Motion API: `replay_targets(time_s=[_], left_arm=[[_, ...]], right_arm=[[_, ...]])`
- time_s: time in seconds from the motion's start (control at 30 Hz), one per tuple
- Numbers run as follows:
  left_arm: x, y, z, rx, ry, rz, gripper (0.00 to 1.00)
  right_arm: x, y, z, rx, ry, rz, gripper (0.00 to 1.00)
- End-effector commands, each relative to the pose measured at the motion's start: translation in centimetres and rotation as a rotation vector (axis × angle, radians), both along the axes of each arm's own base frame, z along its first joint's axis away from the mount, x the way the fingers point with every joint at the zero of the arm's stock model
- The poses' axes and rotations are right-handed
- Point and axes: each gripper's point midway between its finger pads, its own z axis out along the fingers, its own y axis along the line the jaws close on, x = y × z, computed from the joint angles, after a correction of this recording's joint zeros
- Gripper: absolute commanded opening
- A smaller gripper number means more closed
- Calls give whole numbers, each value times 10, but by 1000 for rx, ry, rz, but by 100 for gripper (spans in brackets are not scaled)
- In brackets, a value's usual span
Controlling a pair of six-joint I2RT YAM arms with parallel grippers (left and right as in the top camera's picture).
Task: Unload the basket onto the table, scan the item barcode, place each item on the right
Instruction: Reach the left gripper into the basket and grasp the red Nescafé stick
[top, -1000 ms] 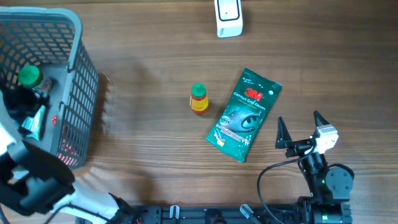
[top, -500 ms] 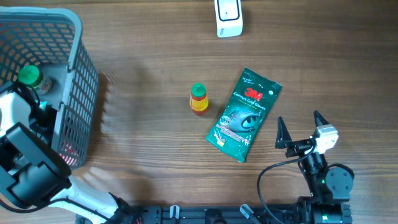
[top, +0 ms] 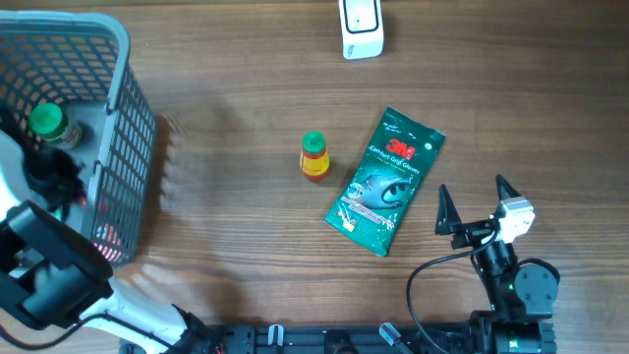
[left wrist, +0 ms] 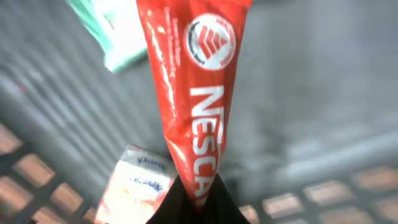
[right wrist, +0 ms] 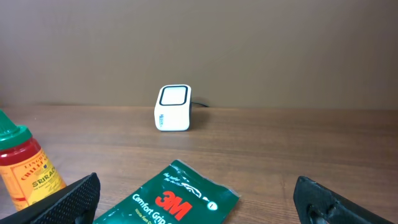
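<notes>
1. Overhead: The left end effector [top: 57, 179] reaches down inside the grey basket [top: 118, 44] at the left edge of the worktop [top: 226, 226], and what it holds is hard to make out from above. The right end effector [top: 473, 192] sits wide open and empty just beside the 3M glove pack [top: 385, 182]. The scanner [top: 361, 28] stands well apart at the far edge.
2. Left wrist: The jaws are pinched tight on one narrow end of a red Nescafe sachet [left wrist: 199, 93], inside the basket above a pale carton [left wrist: 140, 186]. The sachet looks like a light, limp, glossy stick that is likely to flop and slip. The flat sealed end seems the soundest hold, since it leaves the printed faces free for the barcode.
3. Right wrist: The scanner faces this camera across the worktop, beyond the 3M glove pack. A sriracha bottle [right wrist: 25, 168] stands upright at the left.
</notes>
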Motion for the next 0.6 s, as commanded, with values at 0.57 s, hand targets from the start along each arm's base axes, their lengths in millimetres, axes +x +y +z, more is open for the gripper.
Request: replay_targets(time_s=[0.57], left_arm=[[32,-173,254,178,-683,-431,4]], right_arm=[[0,-1,2,-10,-14,-8,100]])
